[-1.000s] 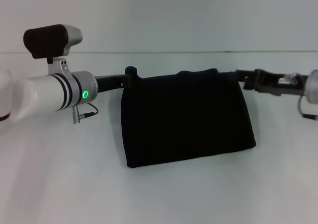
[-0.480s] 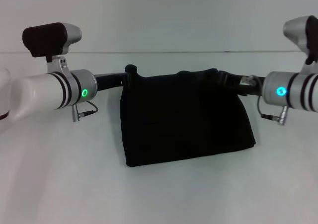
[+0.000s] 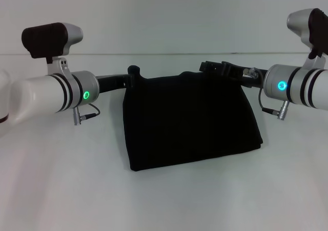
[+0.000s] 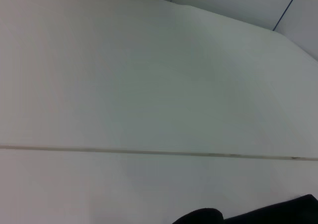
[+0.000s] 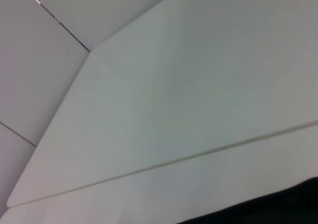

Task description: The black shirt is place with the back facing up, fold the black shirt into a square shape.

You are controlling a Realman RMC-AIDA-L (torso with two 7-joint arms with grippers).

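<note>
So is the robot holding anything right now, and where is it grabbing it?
The left gripper sits at the far left corner of the folded black shirt, the right gripper at its far edge. Whether either actually grips the cloth cannot be told.

White table (image 3: 169, 200) meets a plain pale wall (image 3: 169, 16)
</note>
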